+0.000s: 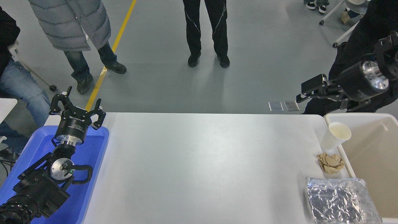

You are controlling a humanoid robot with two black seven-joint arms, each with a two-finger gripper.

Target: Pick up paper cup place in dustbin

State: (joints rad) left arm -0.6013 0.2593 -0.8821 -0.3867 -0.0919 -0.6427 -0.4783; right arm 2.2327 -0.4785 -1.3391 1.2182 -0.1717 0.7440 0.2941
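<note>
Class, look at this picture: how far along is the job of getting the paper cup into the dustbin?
Nothing looks done yet. The paper cup stands upright on the table, just outside the dustbin rim, beside a crumpled brown paper ball. In hand: nothing; the right pincer hangs open above and beyond the cup. The left pincer is parked over the blue tray. Grasping, lifting and dropping remain.

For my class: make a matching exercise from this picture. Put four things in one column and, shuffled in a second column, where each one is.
Things:
1. paper cup
2. crumpled brown paper ball
3. foil tray
4. left claw

Places:
A. table's near right corner
B. over the blue tray's far end
C. standing beside the dustbin's left rim
D. between cup and foil tray

Pairs: 1-C, 2-D, 3-A, 4-B
</note>
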